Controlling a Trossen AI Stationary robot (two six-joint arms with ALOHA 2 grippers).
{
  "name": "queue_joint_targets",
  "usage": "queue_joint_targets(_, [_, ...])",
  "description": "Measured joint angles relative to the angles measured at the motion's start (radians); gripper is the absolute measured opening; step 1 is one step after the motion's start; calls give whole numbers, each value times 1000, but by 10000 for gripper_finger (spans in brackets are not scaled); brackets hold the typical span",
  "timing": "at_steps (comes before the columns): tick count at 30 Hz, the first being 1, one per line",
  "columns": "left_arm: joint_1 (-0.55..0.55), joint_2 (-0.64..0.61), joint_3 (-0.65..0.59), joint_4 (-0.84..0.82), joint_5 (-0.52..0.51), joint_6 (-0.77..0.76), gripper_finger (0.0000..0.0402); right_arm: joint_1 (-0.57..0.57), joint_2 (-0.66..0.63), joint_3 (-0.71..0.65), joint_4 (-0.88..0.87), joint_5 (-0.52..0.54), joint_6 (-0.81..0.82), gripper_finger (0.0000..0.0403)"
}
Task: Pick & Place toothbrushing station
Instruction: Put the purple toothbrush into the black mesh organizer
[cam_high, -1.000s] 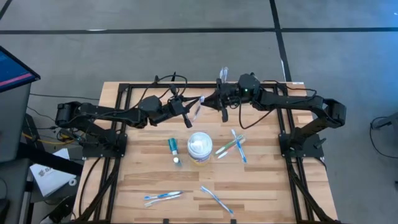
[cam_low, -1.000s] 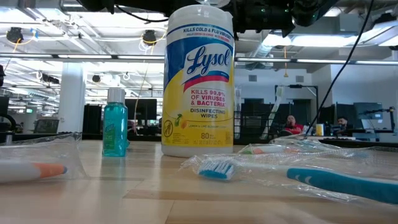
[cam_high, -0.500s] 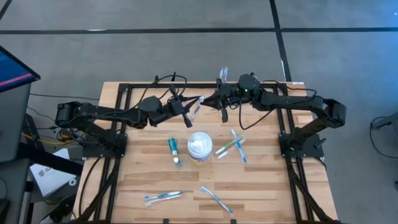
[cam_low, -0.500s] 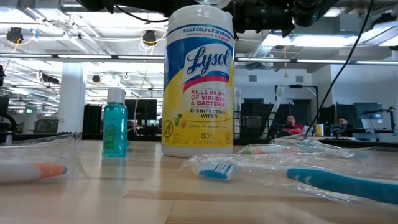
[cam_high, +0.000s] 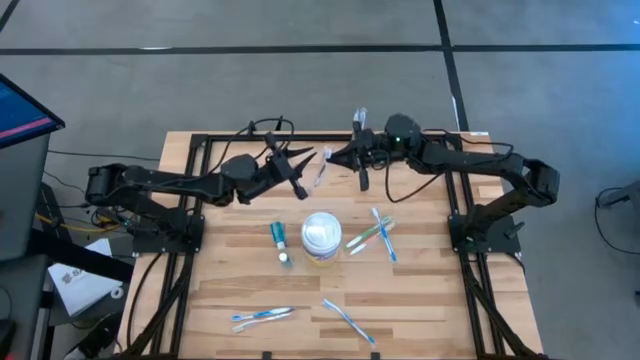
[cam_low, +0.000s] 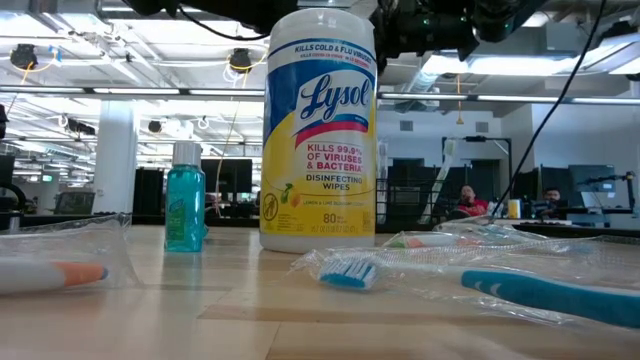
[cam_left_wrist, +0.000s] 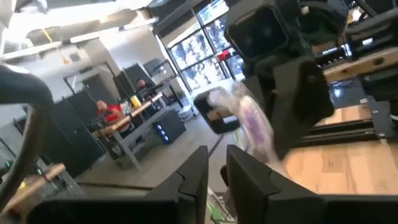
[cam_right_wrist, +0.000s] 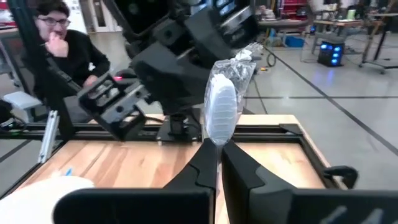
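Nearest edge: three wrapped toothbrushes (cam_high: 262, 316) lie flat on the surface (cam_high: 420, 290), two of them together at the left. Judged to be stock waiting its turn.
Middle: the white wipes tub (cam_high: 321, 238) stands upright with a teal bottle (cam_high: 280, 240) just beside it. A crossed group of three brushes (cam_high: 375, 235) lies on its other side.
Right hand (cam_right_wrist: 219, 144): raised over the far part of the surface and clenched on a toothbrush in a clear wrapper (cam_right_wrist: 221, 106). It grips the handle, with the head standing up beyond the fingertips, probably so that the handle end can go down into a slot.
Left hand (cam_high: 297, 170): released, fingers parted and nothing between them. It is close to the right hand and facing it, with the wrapped brush between the two. That reads as a hand-over in which only the right side now grips.
Toothbrushing station: a black rack is at the far edge of the surface, just by the right hand, with a wrapped brush already upright in it.
Risk: the slack wrapper may slip or snag.
Beyond the surface: a seated person (cam_right_wrist: 59, 46) watches.
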Motion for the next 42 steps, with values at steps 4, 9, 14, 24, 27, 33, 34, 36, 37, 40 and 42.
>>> queue_joint_targets(4, [0, -40, -36, -2, 9, -28, 63, -24, 0, 0, -13, 1, 0, 0])
queue_joint_targets(9, [0, -94, -90, 0, 26, -36, 60, -72, 0, 0, -41, 1, 0, 0])
queue_joint_targets(14, [0, -136, -141, 0, 36, -87, 58, -127, 0, 0, -68, 2, 9, 0])
queue_joint_targets(24, [0, -150, -190, 6, 39, -91, 57, -241, -3, 0, -111, 2, 19, 0])
queue_joint_targets(27, [0, -148, -190, 1, 39, -91, 57, -275, -13, 0, -148, 2, 18, 0])
queue_joint_targets(33, [0, -148, -190, 4, 39, -91, 57, -337, -54, -1, -222, 8, 1, 0])
queue_joint_targets(34, [0, -148, -190, 4, 39, -91, 57, -345, -63, -1, -236, 15, 0, 0])
queue_joint_targets(36, [0, -148, -190, 3, 39, -91, 57, -363, -82, -1, -273, 32, -8, 0])
queue_joint_targets(37, [0, -148, -190, 3, 40, -90, 57, -373, -92, -1, -290, 36, -11, 0])
queue_joint_targets(40, [0, -148, -190, 3, 40, -90, 57, -396, -126, -1, -335, 64, -24, 0])
queue_joint_targets(42, [0, -148, -190, 2, 40, -90, 57, -410, -145, -1, -364, 85, -31, 0])
